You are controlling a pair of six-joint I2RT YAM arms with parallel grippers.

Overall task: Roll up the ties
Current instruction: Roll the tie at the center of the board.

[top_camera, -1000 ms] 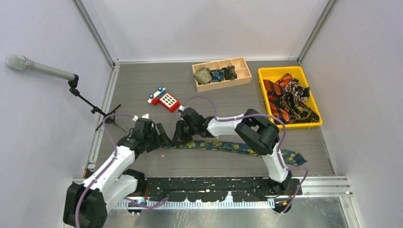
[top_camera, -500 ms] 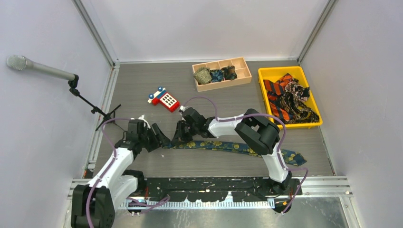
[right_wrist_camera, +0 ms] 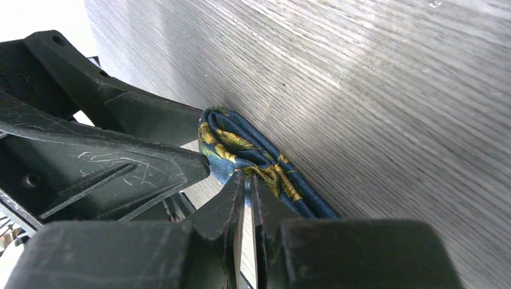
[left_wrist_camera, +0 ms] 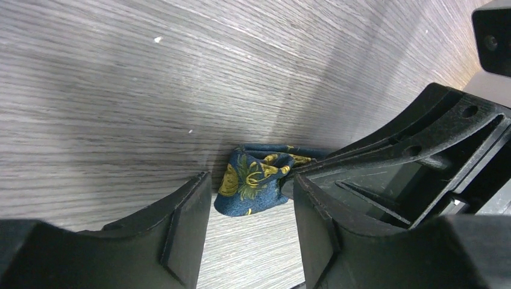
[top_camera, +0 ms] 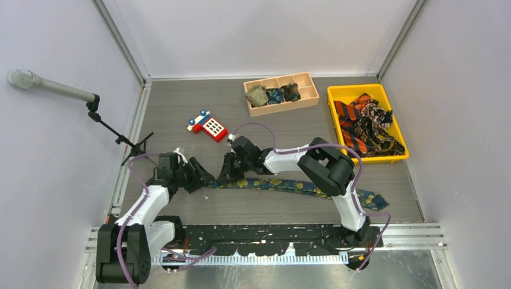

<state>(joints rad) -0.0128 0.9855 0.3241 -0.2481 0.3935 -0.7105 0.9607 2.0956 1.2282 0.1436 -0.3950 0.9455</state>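
Note:
The navy tie with yellow-gold flowers (top_camera: 283,184) lies stretched across the table, its wide end at the right. Its left end is folded into a small loop (left_wrist_camera: 256,180), which also shows in the right wrist view (right_wrist_camera: 241,150). My right gripper (top_camera: 228,173) is shut, pinching that folded end (right_wrist_camera: 247,176). My left gripper (top_camera: 203,176) is open and faces the loop from the left without touching it (left_wrist_camera: 250,214). Three rolled ties (top_camera: 274,94) sit in the wooden tray (top_camera: 308,91). Loose striped and patterned ties (top_camera: 364,123) fill the yellow bin (top_camera: 337,93).
A red-and-blue toy phone (top_camera: 208,125) lies behind the grippers. A microphone on a stand (top_camera: 90,102) is at the left edge. Metal rails border the table.
My left gripper has stayed about in place but has turned, its tips still near the tie's folded end. The right gripper and the tie have stayed put.

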